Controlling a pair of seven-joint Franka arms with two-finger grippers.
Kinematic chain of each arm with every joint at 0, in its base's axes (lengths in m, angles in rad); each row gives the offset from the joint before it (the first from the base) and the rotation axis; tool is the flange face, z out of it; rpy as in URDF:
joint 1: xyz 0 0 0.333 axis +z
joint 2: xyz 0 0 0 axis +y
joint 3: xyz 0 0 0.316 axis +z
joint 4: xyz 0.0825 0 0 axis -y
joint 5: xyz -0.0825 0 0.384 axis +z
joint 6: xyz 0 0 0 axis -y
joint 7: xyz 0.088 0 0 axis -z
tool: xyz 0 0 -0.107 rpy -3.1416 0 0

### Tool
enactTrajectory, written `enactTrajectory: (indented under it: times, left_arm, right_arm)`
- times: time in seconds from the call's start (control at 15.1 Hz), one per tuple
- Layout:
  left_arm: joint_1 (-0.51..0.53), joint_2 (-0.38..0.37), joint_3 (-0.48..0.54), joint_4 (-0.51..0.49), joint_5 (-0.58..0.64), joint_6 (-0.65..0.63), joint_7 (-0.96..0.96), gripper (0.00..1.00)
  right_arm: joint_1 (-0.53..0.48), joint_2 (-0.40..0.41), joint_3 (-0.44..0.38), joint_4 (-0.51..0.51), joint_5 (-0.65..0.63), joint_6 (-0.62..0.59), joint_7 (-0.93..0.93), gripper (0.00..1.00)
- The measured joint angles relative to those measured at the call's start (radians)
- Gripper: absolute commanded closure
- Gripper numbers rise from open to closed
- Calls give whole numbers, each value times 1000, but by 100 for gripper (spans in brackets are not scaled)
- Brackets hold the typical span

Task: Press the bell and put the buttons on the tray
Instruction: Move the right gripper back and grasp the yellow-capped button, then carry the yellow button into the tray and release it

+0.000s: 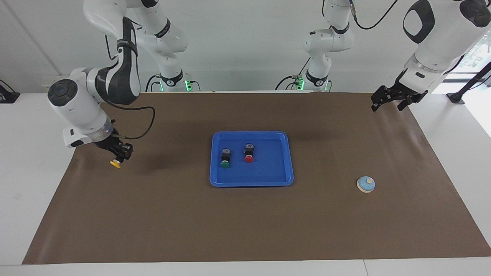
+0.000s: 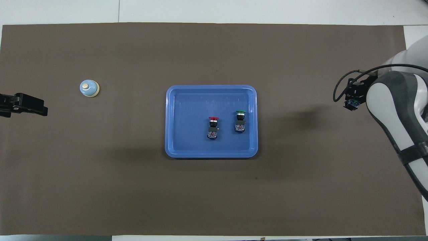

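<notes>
Yellow-capped button (image 1: 115, 163), black-bodied, hangs clamped in the right hand (image 1: 118, 158) above the brown mat; left hand (image 1: 391, 100) spread apart.

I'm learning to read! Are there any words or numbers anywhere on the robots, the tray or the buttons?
Arms: small print on a dark band, too small to read.
Tray, buttons, bell: no words or numbers that show.
So none can be read.

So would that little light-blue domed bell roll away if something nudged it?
Probably not: the small light-blue domed bell sits on a flat cream base rim, so it should slide on the brown mat rather than roll. It looks rigid and probably light.
</notes>
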Motion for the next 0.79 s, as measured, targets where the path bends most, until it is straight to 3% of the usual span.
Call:
enactTrajectory:
  times: [0.53, 0.79]
  left_arm:
    - [0, 0, 0, 0, 0, 0, 0, 0]
    - [0, 0, 0, 0, 0, 0, 0, 0]
  right_arm:
    - [465, 25, 4, 56, 62, -17, 396, 100]
    - [606, 144, 2, 169, 62, 12, 574, 100]
